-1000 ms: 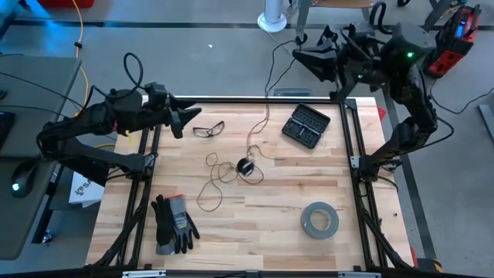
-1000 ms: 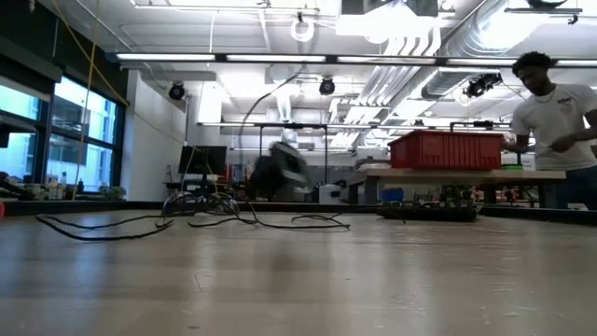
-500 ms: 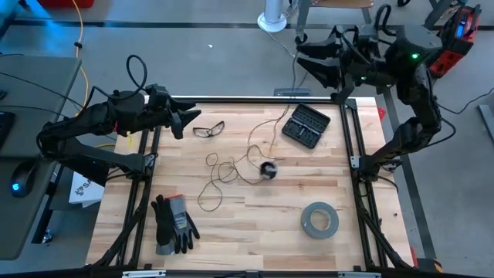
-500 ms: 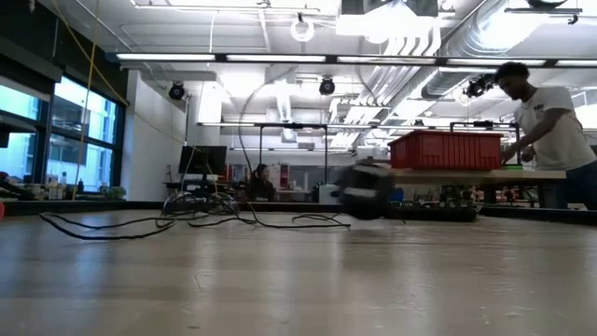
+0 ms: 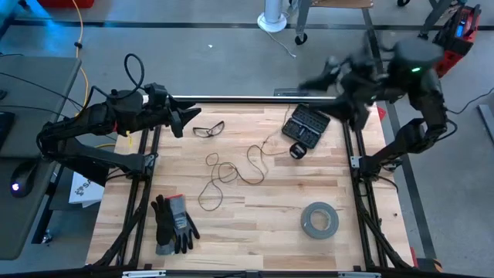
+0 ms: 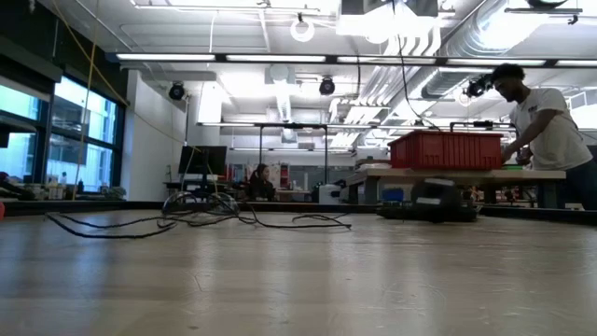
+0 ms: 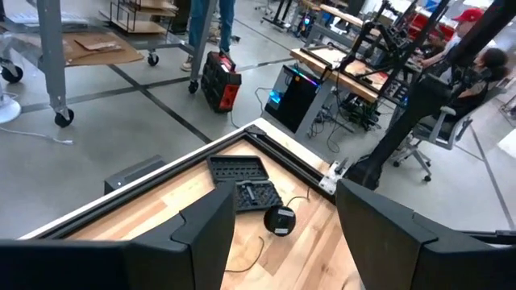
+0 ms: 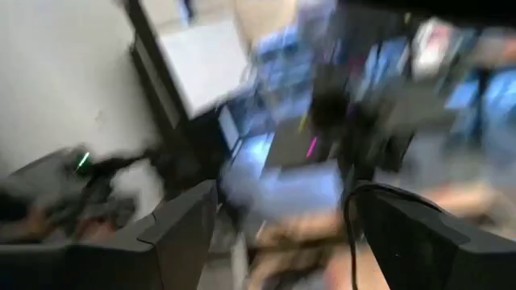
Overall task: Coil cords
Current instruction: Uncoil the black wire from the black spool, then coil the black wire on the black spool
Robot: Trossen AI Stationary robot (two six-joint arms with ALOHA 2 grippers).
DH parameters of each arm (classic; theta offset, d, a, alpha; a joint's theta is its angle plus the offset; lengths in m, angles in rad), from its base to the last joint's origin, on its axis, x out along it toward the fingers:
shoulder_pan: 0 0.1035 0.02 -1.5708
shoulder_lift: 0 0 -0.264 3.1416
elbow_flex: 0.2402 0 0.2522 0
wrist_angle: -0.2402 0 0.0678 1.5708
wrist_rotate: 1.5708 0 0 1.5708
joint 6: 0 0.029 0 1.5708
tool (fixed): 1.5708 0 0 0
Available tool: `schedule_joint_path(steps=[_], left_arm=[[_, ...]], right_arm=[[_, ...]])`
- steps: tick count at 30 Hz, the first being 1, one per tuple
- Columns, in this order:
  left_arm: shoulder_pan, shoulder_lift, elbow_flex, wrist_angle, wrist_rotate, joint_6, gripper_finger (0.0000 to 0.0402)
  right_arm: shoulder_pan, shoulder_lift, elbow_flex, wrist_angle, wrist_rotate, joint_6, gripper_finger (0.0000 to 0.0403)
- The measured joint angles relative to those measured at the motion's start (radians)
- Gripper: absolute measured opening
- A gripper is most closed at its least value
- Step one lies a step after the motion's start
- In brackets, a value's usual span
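Observation:
The thin dark cord (image 5: 231,168) lies in loose loops on the wooden table (image 5: 255,239). Its small black spool (image 5: 296,150) sits on the tabletop at the cord's right end, beside the near corner of a black bit case (image 5: 306,125). The spool (image 7: 280,219) also shows in the left wrist view. My right gripper (image 5: 312,83) hovers blurred above the table's far right corner, open (image 8: 282,209), with the cord between its fingers. My left gripper (image 5: 182,120) waits open at the far left, well away from the cord.
Safety glasses (image 5: 208,128) lie near my left gripper. A pair of gloves (image 5: 173,224) lies at the near left, and a grey tape roll (image 5: 319,219) at the near right. Black frame rails (image 5: 351,139) line both sides. A person (image 6: 546,121) stands beyond the table.
My right gripper has let go of the cord end that ran up to it and has swung toward the table's near edge. The spool has moved across the table from its middle to the right, ending beside the bit case. The cord's loops on the left stayed put.

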Motion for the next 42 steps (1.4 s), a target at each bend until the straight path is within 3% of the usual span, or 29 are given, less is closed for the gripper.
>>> schedule_joint_path(steps=[4, 6, 9, 13, 17, 22, 24, 30, 32, 37, 42], left_arm=[[0.000, 0.000, 0.000, -0.003, 0.000, -0.014, 0.0209], [0.000, 0.000, 0.000, -0.003, 0.000, -0.016, 0.0209], [0.000, 0.000, 0.000, -0.008, 0.000, -0.016, 0.0209], [0.000, 0.000, 0.000, -0.010, -0.001, -0.006, 0.0209], [0.000, -0.004, 0.001, -0.011, -0.004, 0.009, 0.0209], [0.000, -0.006, 0.001, 0.019, -0.002, 0.072, 0.0209], [0.000, -0.007, 0.001, 0.016, 0.005, 0.110, 0.0209], [-0.004, 0.008, -0.022, -0.119, 0.080, 0.129, 0.0209], [-0.019, -0.006, -0.102, -0.060, 0.104, 0.070, 0.0209], [-0.098, -0.099, -0.440, 0.262, 0.132, -0.102, 0.0209], [-0.144, -0.237, -0.680, 0.553, 0.075, -0.284, 0.0209]], right_arm=[[0.016, 0.027, 0.000, -0.220, -0.064, 0.129, 0.0288], [0.029, 0.045, 0.000, -0.412, -0.067, 0.181, 0.0288], [0.067, 0.081, -0.029, -0.700, -0.001, 0.242, 0.0289], [0.114, 0.046, -0.267, -0.550, 0.016, 0.344, 0.0289], [0.135, 0.057, -0.468, -0.622, 0.051, 0.431, 0.0289], [0.132, 0.066, -0.695, -0.495, 0.035, 0.417, 0.0289], [0.133, 0.064, -0.781, -0.519, 0.046, 0.441, 0.0289], [0.152, 0.061, -1.084, -0.492, 0.031, 0.562, 0.0288], [0.171, 0.064, -1.176, -0.368, -0.019, 0.623, 0.0288], [0.240, 0.064, -1.317, -0.038, -0.096, 0.793, 0.0288], [0.299, 0.058, -1.293, -0.023, -0.026, 0.773, 0.0288]])
